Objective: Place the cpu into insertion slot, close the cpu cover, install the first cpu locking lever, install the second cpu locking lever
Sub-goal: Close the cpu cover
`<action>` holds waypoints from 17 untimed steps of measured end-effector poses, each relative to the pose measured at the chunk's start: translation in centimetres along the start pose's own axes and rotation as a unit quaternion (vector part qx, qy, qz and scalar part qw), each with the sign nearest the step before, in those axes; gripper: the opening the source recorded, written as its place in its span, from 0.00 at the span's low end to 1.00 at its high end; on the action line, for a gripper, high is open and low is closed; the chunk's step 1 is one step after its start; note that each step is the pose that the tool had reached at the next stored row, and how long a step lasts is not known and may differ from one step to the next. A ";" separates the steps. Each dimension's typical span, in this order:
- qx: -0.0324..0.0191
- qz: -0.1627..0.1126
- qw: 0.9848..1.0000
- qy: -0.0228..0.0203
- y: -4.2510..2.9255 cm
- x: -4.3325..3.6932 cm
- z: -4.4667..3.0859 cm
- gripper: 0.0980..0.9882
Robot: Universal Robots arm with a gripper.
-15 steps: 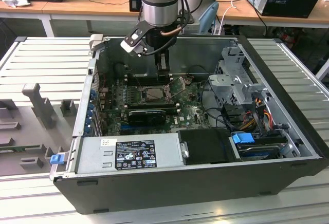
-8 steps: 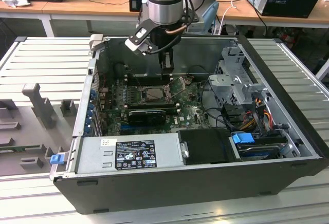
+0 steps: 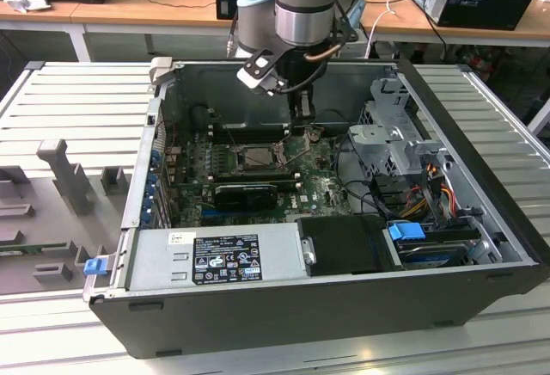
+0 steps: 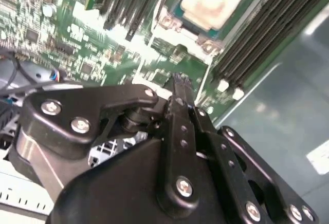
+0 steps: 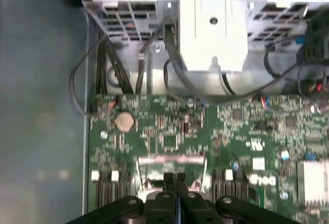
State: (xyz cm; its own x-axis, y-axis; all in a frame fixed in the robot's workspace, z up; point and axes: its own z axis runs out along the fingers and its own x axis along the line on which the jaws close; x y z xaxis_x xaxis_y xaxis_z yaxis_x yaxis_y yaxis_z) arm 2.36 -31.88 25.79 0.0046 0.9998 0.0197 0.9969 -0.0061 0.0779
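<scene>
Right now, gripper (image 4: 178, 80): fingers pressed together with nothing seen between them, tips low over the green board (image 5: 169, 131), just beside the socket's edge.
cpu (image 4: 213, 0): lies flat in the insertion slot (image 3: 242, 160), pale face up.
cpu cover (image 4: 180, 26): the silvery frame appears to lie down around the chip; whether it is latched cannot be told.
handling, cpu: probably light, stiff and fragile on its underside, with a smooth face likely to slip. It is best taken by two opposite edges and never pressed hard.
handling, cpu cover: thin rigid metal that swings on its hinge. A push on the free edge should move it, and it will likely spring a little.
edges: memory slots (image 4: 257, 34) run close along both sides of the socket, their ribs standing higher than the chip.
open room: free space is straight above the socket. The case wall (image 5: 41, 106) is near on one side, and the drive cage (image 3: 387, 134) and cables (image 5: 175, 75) crowd the exterior view's right.
</scene>
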 end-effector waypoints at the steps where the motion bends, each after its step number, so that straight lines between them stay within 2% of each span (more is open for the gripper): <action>1: 0.002 0.000 1.000 0.000 0.44 0.00 0.04 0.01; 5: 0.008 0.000 1.000 0.000 1.97 0.04 0.20 0.01; 6: 0.010 0.000 1.000 0.000 2.71 0.09 0.28 0.01; 7: 0.011 0.000 1.000 0.000 3.11 0.13 0.34 0.01; 8: 0.012 0.000 1.000 0.000 3.39 0.15 0.39 0.01; 9: 0.013 0.000 1.000 0.000 3.61 0.15 0.79 0.01; 12: 0.013 0.000 1.000 0.000 3.56 0.13 1.54 0.01; 17: 0.016 0.000 1.000 0.000 3.16 0.13 1.60 0.01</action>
State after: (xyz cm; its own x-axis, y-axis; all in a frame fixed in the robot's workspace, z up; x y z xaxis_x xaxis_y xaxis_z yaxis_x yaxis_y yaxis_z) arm 5.64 -31.73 24.44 0.0052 0.9998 0.0197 0.9989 -0.0061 0.0462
